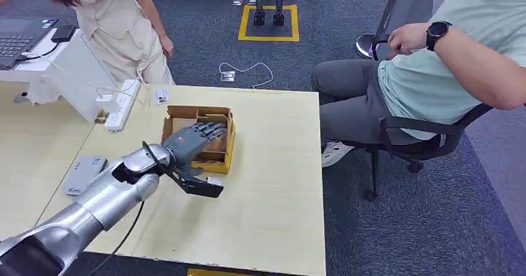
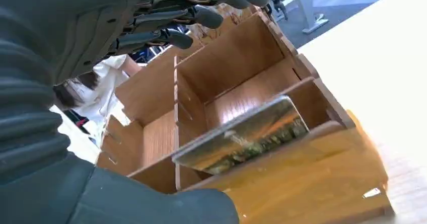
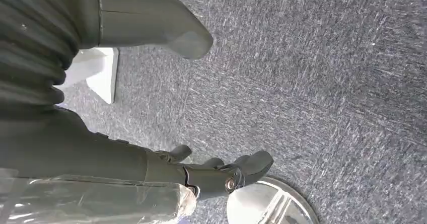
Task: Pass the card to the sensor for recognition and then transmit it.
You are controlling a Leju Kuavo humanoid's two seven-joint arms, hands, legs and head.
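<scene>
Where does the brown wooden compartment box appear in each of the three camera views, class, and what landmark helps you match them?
Head view: the brown wooden compartment box sits mid-table, partly under the left robot hand.
Left wrist view: the box shows close up, with a glossy card leaning in one compartment.
Right wrist view: not in it; grey carpet and the right robot hand.
Shared landmark: the left robot hand's dark fingers above the box.

Card (image 2: 241, 136) in box (image 1: 200, 138); left hand (image 1: 195, 139) above.
</scene>
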